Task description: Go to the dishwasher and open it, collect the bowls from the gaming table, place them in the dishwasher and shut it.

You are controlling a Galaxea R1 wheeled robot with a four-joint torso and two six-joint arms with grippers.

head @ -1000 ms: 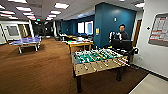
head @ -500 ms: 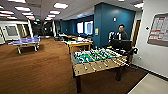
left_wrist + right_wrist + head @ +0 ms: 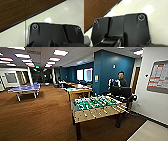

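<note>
Almost unchanged in the head view since a second ago: the table-football table with green field, rods and pale wooden side [image 3: 96, 108], the task's gaming table. Standing ahead and slightly right on brown wood-grain flooring [image 3: 37, 119], long axis running left to right and a little away. No bowls made out on it from here. Behind it, a person in dark clothing [image 3: 121, 80]; far left, a blue table-tennis table [image 3: 23, 89]. Both wrists hung low over pale speckled floor [image 3: 70, 13] beside the brown flooring's edge; nearer arm impossible to judge. Fingers of either pincer: cannot tell.
</note>
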